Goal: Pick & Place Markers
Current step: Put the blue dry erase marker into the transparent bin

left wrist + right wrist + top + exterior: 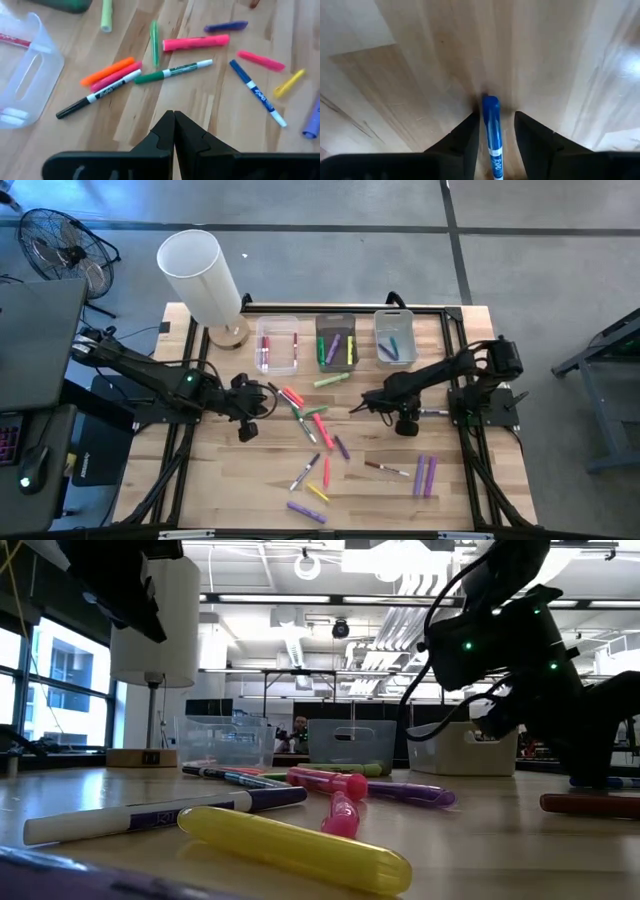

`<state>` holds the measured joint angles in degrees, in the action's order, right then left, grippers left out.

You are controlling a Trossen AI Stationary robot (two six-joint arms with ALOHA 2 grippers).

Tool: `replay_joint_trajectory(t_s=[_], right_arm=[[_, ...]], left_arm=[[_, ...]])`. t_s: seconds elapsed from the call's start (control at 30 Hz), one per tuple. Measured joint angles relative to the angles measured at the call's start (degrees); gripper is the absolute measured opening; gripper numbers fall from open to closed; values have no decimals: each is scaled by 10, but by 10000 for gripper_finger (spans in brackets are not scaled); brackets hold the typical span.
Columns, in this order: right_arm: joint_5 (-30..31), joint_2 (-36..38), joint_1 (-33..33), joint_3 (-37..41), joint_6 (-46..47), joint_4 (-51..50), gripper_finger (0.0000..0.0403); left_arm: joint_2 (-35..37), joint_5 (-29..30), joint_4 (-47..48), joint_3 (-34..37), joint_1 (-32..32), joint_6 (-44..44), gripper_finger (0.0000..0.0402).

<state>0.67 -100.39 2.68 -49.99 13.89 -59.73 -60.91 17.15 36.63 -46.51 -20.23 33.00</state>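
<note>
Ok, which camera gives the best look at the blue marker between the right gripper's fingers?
The right wrist view: the blue marker fills the middle, between the right gripper fingers, tip near the wood. The high and low views don't show it clearly, and the left wrist view looks elsewhere.

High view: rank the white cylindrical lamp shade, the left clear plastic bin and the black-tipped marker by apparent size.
1. White cylindrical lamp shade, though it stands nearer the camera.
2. Left clear plastic bin.
3. Black-tipped marker, thin and clearly smallest.
</note>
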Motion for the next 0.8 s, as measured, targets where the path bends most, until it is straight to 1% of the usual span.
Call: replay_joint_trajectory(t_s=[0.07, 0.13, 0.2, 0.23, 0.33, 0.4, 0.5, 0.57, 0.63, 0.77, 0.8], right_arm=[[-8, -5, -1, 0, 4, 8, 89], [-16, -3, -2, 0, 18, 12, 57], [-25, 0, -2, 0, 39, 14, 24], [-26, 7, -2, 0, 51, 14, 18], [-20, 32, 1, -1, 101, 13, 29], [-22, 67, 5, -8, 131, 19, 36], [-15, 128, 12, -20, 172, 48, 24], [-1, 180, 17, -28, 196, 90, 15], [18, 235, 21, -35, 213, 154, 15], [105, 332, 39, -35, 212, 296, 17], [125, 352, 46, -36, 206, 329, 18]], left_arm=[[3, 17, -10, 4, 0, 1, 0], [5, 28, -7, 5, 0, 1, 0], [4, 27, -23, 5, 0, -8, 0], [1, 26, -28, 5, 0, -16, 0], [-17, 34, -80, 5, 0, -32, 0], [-24, 47, -100, 5, 0, -36, 1], [-37, 72, -133, 4, 0, -43, 16], [-53, 81, -174, 4, 5, -43, 34], [-65, 80, -193, 5, 16, -44, 58], [-90, 70, -275, 5, 39, -49, 114], [-97, 63, -311, 5, 43, -57, 127]])
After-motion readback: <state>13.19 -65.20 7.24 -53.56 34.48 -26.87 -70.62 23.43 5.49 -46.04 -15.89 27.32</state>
